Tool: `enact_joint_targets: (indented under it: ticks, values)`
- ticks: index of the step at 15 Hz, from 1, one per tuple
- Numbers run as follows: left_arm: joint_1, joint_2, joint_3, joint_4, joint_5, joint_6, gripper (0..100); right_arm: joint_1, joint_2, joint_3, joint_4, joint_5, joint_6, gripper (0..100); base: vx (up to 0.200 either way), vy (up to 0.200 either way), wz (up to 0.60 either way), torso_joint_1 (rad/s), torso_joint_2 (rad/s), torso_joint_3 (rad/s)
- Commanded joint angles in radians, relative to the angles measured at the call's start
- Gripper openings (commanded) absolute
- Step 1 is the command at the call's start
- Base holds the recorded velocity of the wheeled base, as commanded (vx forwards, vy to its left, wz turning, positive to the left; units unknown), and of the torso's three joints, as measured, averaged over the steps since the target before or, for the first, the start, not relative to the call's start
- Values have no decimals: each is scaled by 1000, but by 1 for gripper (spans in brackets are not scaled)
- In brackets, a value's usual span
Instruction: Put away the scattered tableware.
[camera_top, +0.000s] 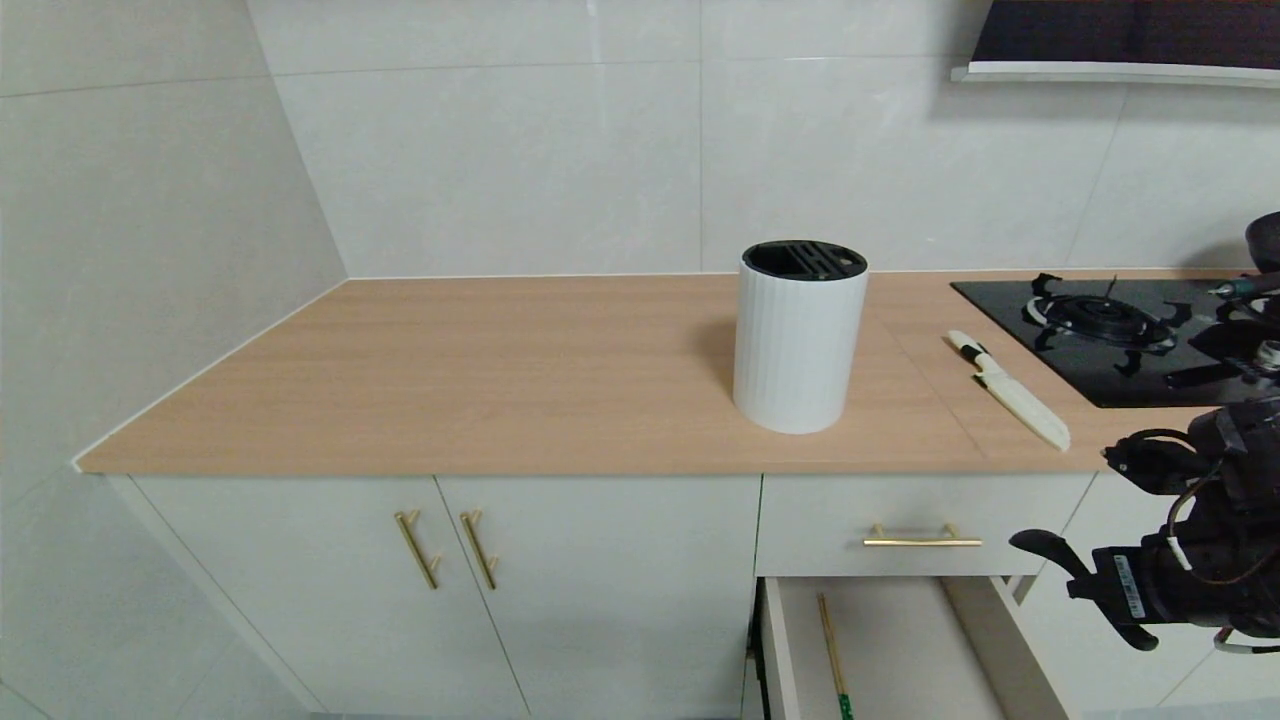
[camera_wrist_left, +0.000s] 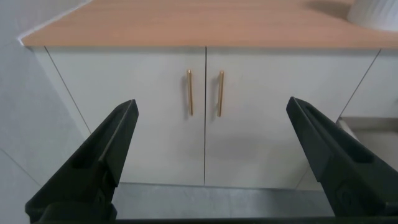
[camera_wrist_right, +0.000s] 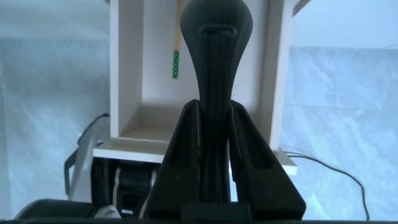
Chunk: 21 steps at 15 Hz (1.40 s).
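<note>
A knife (camera_top: 1010, 390) with a pale blade and a cream-and-black handle lies on the wooden counter, right of a white ribbed knife holder (camera_top: 800, 340) with a black slotted top. Below the counter a drawer (camera_top: 780, 650) stands pulled out, and a thin chopstick (camera_top: 830, 640) with a green end lies along its floor. My right gripper (camera_top: 1025, 542) hangs closed around a black object in front of that drawer, at its right side. In the right wrist view its closed fingers (camera_wrist_right: 217, 18) point at the drawer (camera_wrist_right: 127, 74) and the chopstick (camera_wrist_right: 176, 37). My left gripper (camera_wrist_left: 211, 106) is wide open, low, facing the cabinet doors.
A black gas hob (camera_top: 1100, 325) occupies the counter's right end. Tiled walls close the back and left of the counter. Two cabinet doors with gold handles (camera_wrist_left: 204, 93) sit under its left half. A shut drawer with a gold handle (camera_top: 922, 541) sits above the open one.
</note>
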Motion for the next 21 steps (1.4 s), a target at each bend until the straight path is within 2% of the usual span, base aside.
enact_joint_targets:
  ticks: [1,12,21]
  values:
    - [0,0,0,0,1,-1,100,15,20,1,-1,0,0,0,0,0,0,-183,466,281]
    - [0,0,0,0,1,-2,100,37,77,10,-1,1,2,0,0,0,0,-172,487,307]
    - [0,0,0,0,1,-1,100,52,92,13,-1,1,2,0,0,0,0,-86,450,355]
